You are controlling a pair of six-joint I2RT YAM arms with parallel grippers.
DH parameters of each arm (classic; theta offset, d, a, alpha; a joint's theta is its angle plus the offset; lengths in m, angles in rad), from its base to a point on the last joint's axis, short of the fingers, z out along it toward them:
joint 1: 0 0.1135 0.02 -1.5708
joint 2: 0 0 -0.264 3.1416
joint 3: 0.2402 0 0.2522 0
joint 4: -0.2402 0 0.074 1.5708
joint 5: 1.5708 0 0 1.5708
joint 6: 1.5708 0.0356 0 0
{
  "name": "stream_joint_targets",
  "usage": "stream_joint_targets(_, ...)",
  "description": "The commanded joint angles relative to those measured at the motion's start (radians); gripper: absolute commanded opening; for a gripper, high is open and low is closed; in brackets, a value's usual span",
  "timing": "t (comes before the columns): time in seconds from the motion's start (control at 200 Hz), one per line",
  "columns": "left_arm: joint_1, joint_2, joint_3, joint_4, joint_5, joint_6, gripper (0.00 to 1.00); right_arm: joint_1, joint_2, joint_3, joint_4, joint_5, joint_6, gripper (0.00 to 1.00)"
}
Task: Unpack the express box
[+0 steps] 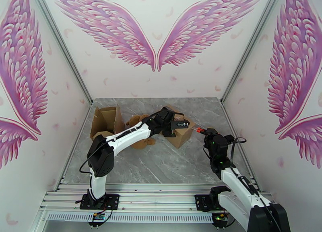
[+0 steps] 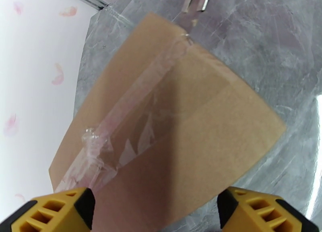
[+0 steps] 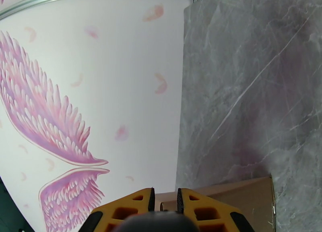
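From above, two cardboard boxes sit on the table (image 1: 161,164): one open box (image 1: 105,122) back left, one sealed box (image 1: 182,135) at centre, one stuffed bear (image 1: 137,120) between them. The left gripper (image 1: 180,124) hangs over the sealed box; the right gripper (image 1: 200,130) is just beside its right edge. Left wrist: jaws wide, one tape strip (image 2: 137,108) along the box. Right wrist: fingers nearly closed, a thin gap between, one box corner below

One open cardboard box (image 1: 105,122), one taped cardboard box (image 1: 181,137), one brown plush toy (image 1: 136,120)
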Motion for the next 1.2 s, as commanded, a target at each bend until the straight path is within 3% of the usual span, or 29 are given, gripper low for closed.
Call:
stream_joint_targets(0.0,-0.04,0.042,0.071,0.144,0.011,-0.077,0.86,0.066,-0.035,0.02,-0.158,-0.147,0.001,0.0)
stream_joint_targets(0.295,-0.059,0.054,0.074,0.148,0.029,-0.077,0.86,0.087,-0.043,0.036,-0.194,-0.086,0.038,0.0)
stream_joint_targets(0.6,-0.004,-0.032,-0.021,0.12,0.024,-0.076,0.86,0.088,-0.076,0.067,-0.265,-0.021,-0.053,0.0)
stream_joint_targets(0.695,0.01,-0.043,-0.044,0.111,0.018,-0.081,0.86,0.087,-0.113,0.112,-0.365,-0.009,-0.137,0.0)
stream_joint_targets(0.899,0.069,-0.078,-0.102,0.138,0.086,-0.203,0.85,0.086,-0.261,0.137,-0.576,0.07,-0.232,0.0)
stream_joint_targets(1.194,0.117,-0.238,-0.242,0.19,0.188,-0.384,0.85,0.084,-0.366,0.165,-0.729,0.114,-0.354,0.0)
